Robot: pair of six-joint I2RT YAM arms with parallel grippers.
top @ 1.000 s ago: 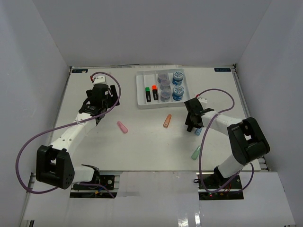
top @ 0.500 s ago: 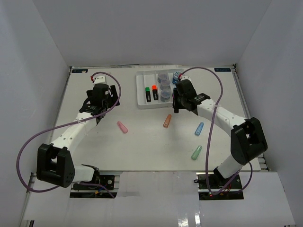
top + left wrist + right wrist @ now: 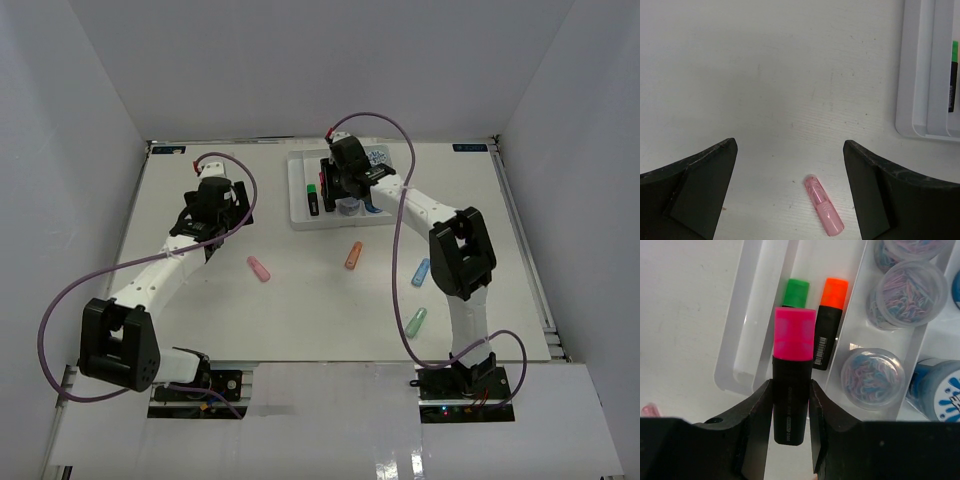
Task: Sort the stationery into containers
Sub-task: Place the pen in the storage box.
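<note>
Pink-capped highlighter (image 3: 794, 335) clamped in right gripper (image 3: 791, 392), plain only from wrist

Table (image 3: 300, 310) bears tray (image 3: 296, 218) (plus four highlighters (image 3: 353, 255))

Tray (image 3: 729, 355), right gripper (image 3: 791, 405) over its near edge. The leftmost compartment lay bare along its length. In the next, the green-capped highlighter (image 3: 796, 292) and orange-capped highlighter (image 3: 831, 320) lay side by side, and the clamped pink-capped highlighter (image 3: 793, 342) hung over its bare near end. Jars (image 3: 871, 371) crowded the compartments to the right. Bare table (image 3: 765, 75) surrounded the pastel pink highlighter (image 3: 824, 212), ahead of the left gripper (image 3: 789, 145) with its jaws spread.
</note>
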